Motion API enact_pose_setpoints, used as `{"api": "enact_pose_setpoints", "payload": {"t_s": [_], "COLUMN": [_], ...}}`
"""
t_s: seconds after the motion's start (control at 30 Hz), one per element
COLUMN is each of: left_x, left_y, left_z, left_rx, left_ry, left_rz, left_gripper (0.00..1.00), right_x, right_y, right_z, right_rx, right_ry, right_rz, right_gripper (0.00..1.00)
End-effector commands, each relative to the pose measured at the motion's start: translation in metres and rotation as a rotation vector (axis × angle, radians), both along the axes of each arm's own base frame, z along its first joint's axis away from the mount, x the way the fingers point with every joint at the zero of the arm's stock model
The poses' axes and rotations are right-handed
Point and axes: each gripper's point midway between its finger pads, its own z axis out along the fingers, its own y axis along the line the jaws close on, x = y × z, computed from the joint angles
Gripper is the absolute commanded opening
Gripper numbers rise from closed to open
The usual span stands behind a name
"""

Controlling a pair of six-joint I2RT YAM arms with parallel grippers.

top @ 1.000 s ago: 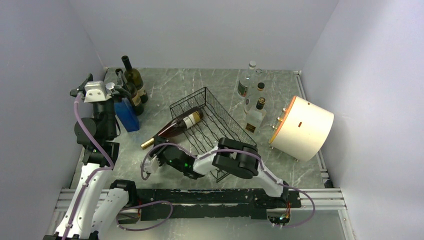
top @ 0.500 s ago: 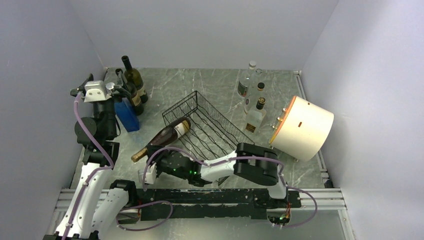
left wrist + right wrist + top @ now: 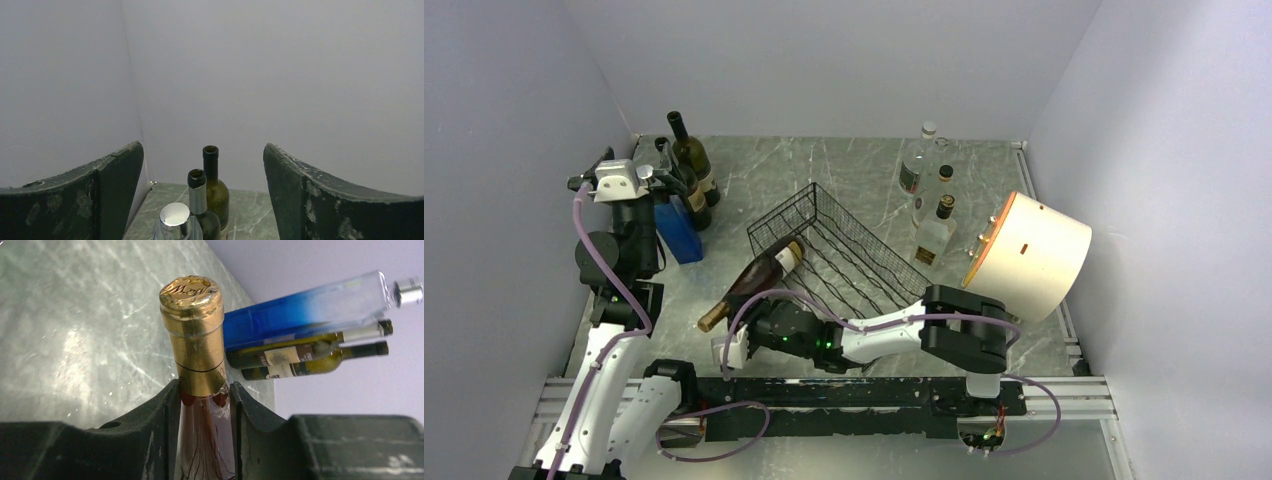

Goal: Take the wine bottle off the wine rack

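1. Clamping the wine bottle [image 3: 759,275] by its neck, just below the gold foil, in the clenched right gripper [image 3: 204,397].
2. Keeping its base end at the wine rack's [image 3: 854,255] far-left end, with the neck angling out toward the desk's [image 3: 824,165] near edge.
3. Holding the left gripper [image 3: 202,150] released, jaws wide, above the dark bottles [image 3: 692,160] in the far-left corner.

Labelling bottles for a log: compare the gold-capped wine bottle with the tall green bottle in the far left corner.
Pose: the gold-capped wine bottle lies slanted, its base at the wine rack's end; the green bottle stands upright. Top: the first wears gold foil; the green bottle's mouth is open. Hold: the right pincer is shut on the wine bottle's neck; nothing grips the green bottle. Both are labelled glass bottles.
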Motion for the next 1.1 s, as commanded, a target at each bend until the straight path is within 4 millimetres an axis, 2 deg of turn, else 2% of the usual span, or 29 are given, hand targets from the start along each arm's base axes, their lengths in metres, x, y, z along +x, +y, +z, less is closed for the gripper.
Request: {"api": "enact_pose_setpoints", "payload": {"t_s": [0.0,0.2,0.4,0.5,0.7,0.83,0.93,1.07], "left_x": [-0.003,-0.001,-0.001,-0.001,0.001,0.001,0.001,0.001], "left_y": [-0.002,-0.004,-0.002,-0.003,-0.006,-0.006,-0.006,-0.006], "left_z": [0.010,0.010,0.009,0.009,0.008,0.007,0.008,0.008], "left_rx": [-0.005,-0.004,-0.003,-0.003,-0.002,-0.002,-0.001,-0.002], "left_ry": [-0.027,-0.025,-0.022,-0.022,-0.020,-0.018,-0.020,-0.022], "left_rz": [-0.020,-0.028,-0.019,-0.024,-0.036,-0.037,-0.036,-0.036], "left_gripper": [0.93,0.92,0.93,0.93,0.93,0.93,0.94,0.94], "right_x": [-0.016,0.007,0.004,0.027,0.084,0.113,0.134,0.163], "right_y": [0.010,-0.002,-0.012,-0.026,-0.053,-0.069,-0.081,-0.096], "right_z": [0.041,-0.020,-0.077,-0.100,-0.106,-0.110,-0.126,-0.131], "right_rx": [0.066,-0.175,-0.348,-0.406,-0.440,-0.464,-0.495,-0.505], "right_ry": [-0.189,-0.259,-0.232,-0.240,-0.255,-0.261,-0.247,-0.241], "right_rz": [0.082,0.056,0.109,0.052,-0.092,-0.152,-0.180,-0.233], "right_gripper": [0.00,0.00,0.00,0.00,0.00,0.00,0.00,0.00]}}
